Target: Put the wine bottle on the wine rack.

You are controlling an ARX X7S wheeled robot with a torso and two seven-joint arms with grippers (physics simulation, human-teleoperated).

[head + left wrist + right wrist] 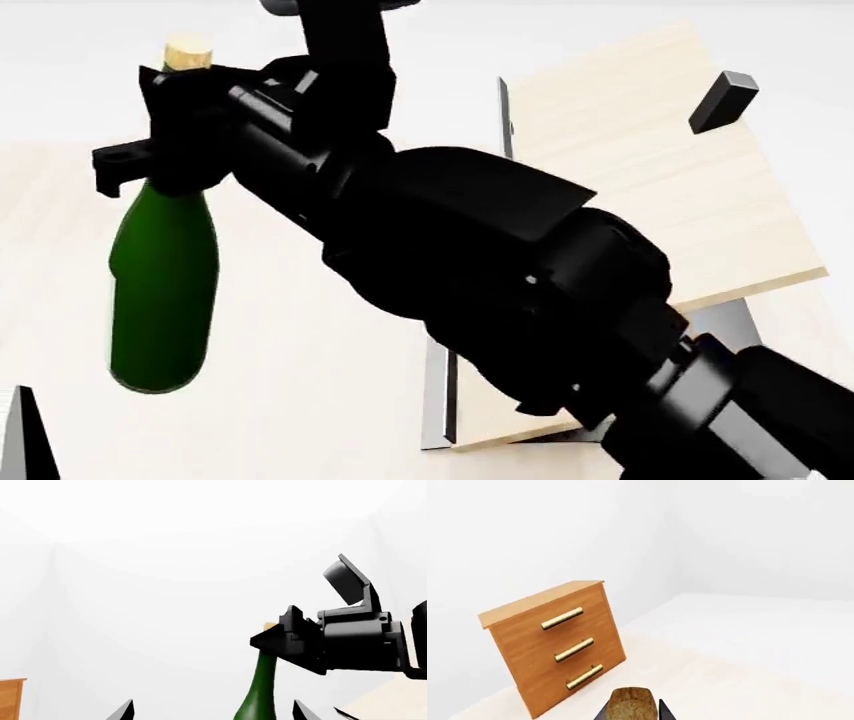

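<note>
The wine bottle (163, 290) hangs upright, dark green with a tan cork (187, 48). My right gripper (174, 130) is shut on its neck just below the cork. The right wrist view shows the cork (630, 706) between that gripper's (634, 714) dark fingertips. In the left wrist view the green neck (260, 692) rises between the spread fingertips of my left gripper (213, 712), which is open and does not touch it. The wine rack (641, 150), of slanted light wood boards with dark edge strips, lies to the right of the bottle, partly hidden by my right arm.
An orange-brown drawer cabinet (554, 645) with three brass handles stands on the pale floor. A small dark block (725, 100) sits on the rack's upper board. One left fingertip (20, 430) shows low at the head view's left edge.
</note>
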